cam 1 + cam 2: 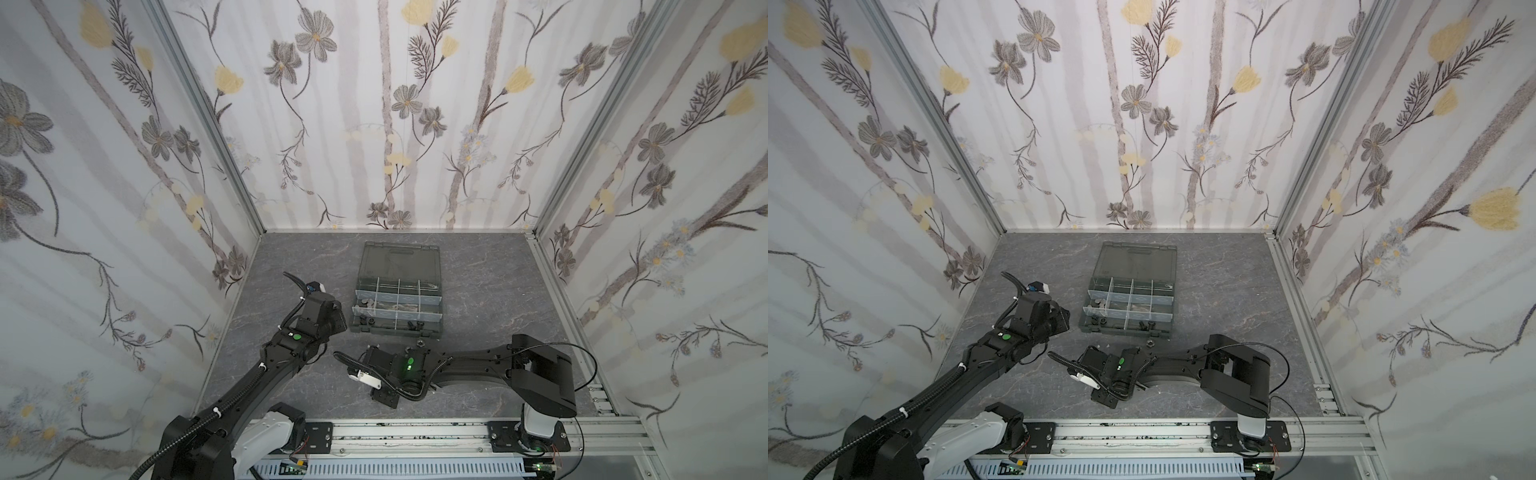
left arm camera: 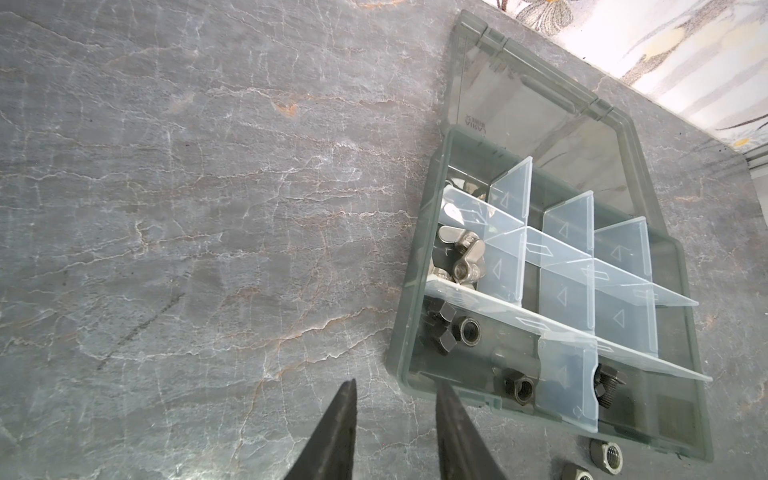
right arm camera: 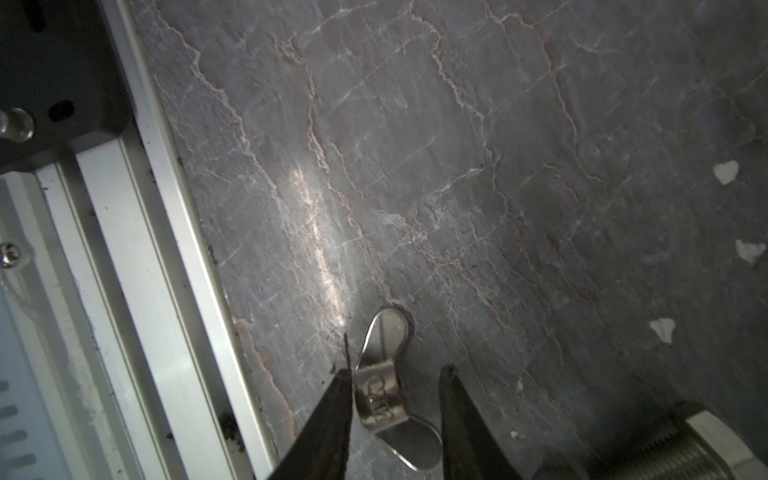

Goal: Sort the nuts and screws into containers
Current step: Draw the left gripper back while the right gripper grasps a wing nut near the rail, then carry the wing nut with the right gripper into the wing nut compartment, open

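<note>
Grey veined tabletop (image 1: 490,299) runs back from the metal rail (image 1: 415,432). Nearest, the right gripper (image 3: 397,370) sits low, fingers either side of a silver wing nut (image 3: 380,399), one touching it; whether they pinch it I cannot tell. Farther on, the left gripper (image 2: 397,381) holds its fingers apart over the table beside the smoky plastic case (image 2: 415,299), two silver hex nuts (image 2: 605,455) loose by its front wall. Inside, pale dividers (image 2: 565,291) part black nuts (image 2: 469,330) from shiny wing nuts (image 2: 465,257); the lid (image 2: 561,124) lies open behind.
</note>
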Controlling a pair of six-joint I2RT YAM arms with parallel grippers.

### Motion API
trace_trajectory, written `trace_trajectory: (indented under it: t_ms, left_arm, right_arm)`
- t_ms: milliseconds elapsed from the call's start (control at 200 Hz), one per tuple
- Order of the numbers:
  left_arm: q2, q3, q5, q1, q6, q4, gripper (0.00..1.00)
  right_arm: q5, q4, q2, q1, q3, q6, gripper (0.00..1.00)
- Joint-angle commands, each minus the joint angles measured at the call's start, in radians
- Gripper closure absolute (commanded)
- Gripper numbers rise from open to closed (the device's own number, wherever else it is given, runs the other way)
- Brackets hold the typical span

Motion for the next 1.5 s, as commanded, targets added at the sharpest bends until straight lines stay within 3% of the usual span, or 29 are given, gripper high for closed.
trace_trajectory:
  t_ms: [0, 155, 430, 715, 954, 1139, 1284, 1494]
  left_arm:
    - [-0.009, -0.007, 0.0, 0.002, -0.017, 0.027, 0.65]
    - [-0.01, -0.014, 0.004, 0.003, -0.022, 0.03, 0.65]
    - [-0.015, -0.024, 0.007, 0.003, -0.028, 0.035, 0.65]
    - [-0.04, -0.047, 0.011, 0.003, -0.034, 0.039, 0.65]
    - [-0.059, -0.064, 0.019, 0.003, -0.047, 0.044, 0.65]
    - [-0.079, -0.081, 0.038, 0.003, -0.051, 0.049, 0.65]
    - [-0.1, -0.085, 0.044, 0.003, -0.056, 0.049, 0.65]
    - [-0.123, -0.105, 0.054, 0.005, -0.069, 0.051, 0.65]
  right_arm:
    - [0.014, -0.007, 0.015, 0.001, 0.013, -0.027, 0.64]
    - [0.009, -0.01, 0.025, 0.001, 0.013, -0.029, 0.66]
    - [0.027, -0.012, 0.031, 0.004, 0.008, -0.027, 0.85]
    - [0.056, -0.01, -0.002, -0.017, 0.028, -0.031, 0.89]
    - [0.114, -0.026, -0.028, -0.146, 0.176, -0.085, 0.89]
    - [0.142, -0.016, 0.048, -0.293, 0.377, -0.112, 0.89]
    - [0.137, 0.016, 0.15, -0.382, 0.531, -0.063, 0.9]
    - [0.099, 0.066, 0.233, -0.419, 0.605, -0.008, 0.89]
